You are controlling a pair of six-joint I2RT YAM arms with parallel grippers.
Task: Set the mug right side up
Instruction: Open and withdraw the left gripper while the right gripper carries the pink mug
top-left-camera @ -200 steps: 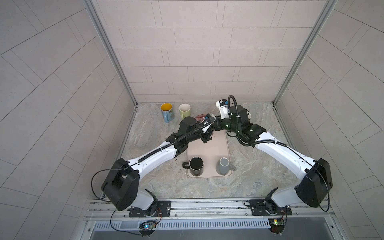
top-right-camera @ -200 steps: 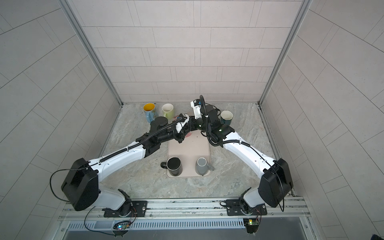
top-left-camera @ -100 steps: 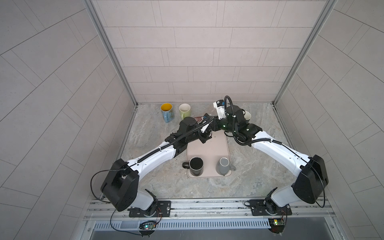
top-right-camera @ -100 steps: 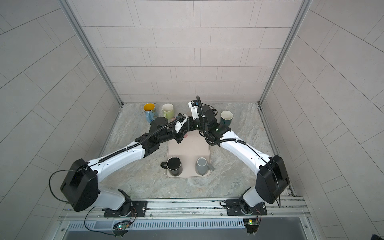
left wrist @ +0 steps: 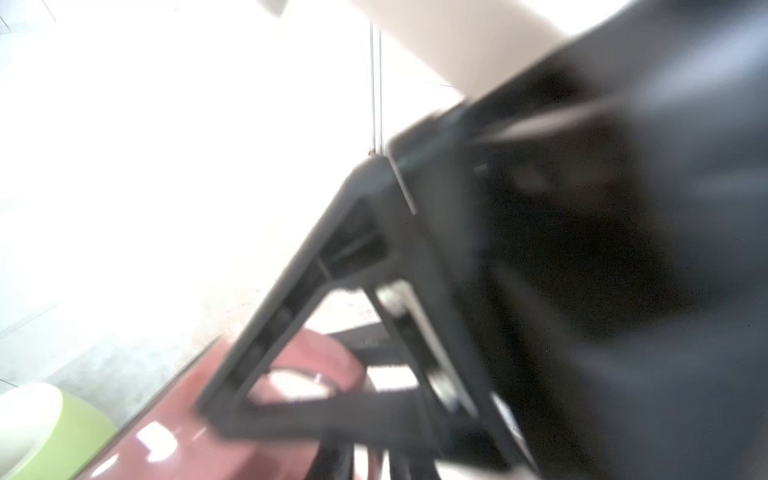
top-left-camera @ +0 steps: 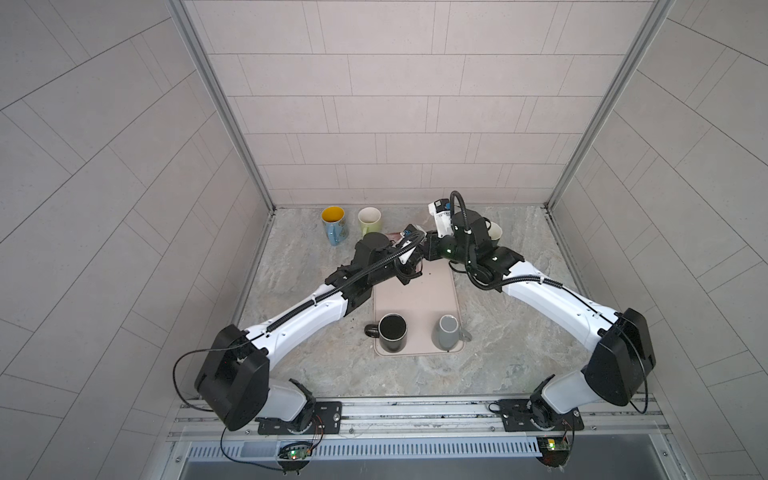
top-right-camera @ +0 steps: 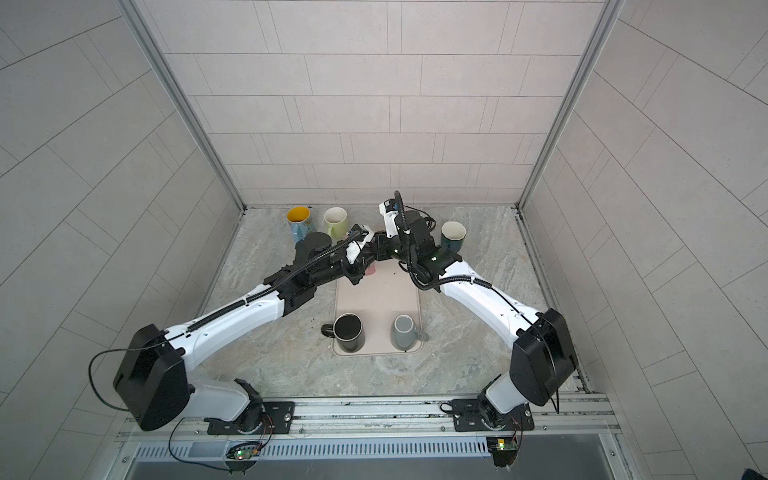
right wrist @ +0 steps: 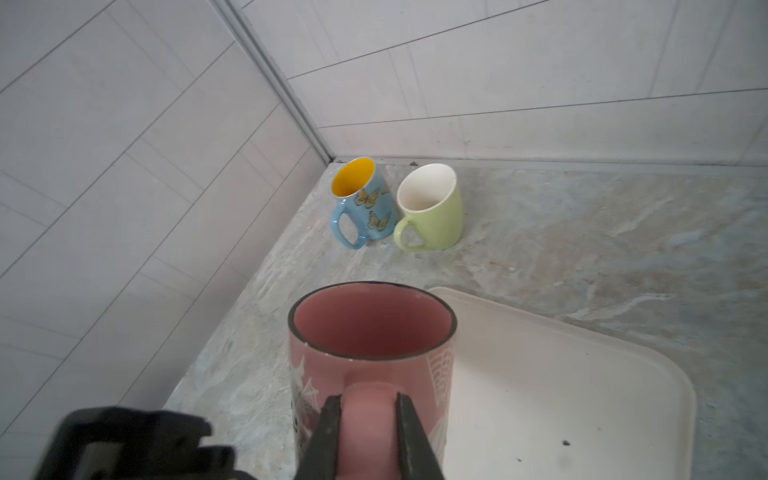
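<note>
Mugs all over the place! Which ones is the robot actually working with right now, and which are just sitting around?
In the job:
- pink mug, mouth up
- right hand, closed on its handle

Just sitting around:
- blue butterfly mug
- green mug
- teal mug
- black mug and grey mug on the tray

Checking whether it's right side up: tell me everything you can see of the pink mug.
The pink mug looks like glossy ceramic, pink inside and out, with a dark rim and white web drawings on its wall. It stands upright, mouth up and empty, by the tray corner. The right gripper is shut on its handle. Its base is hidden.
</note>
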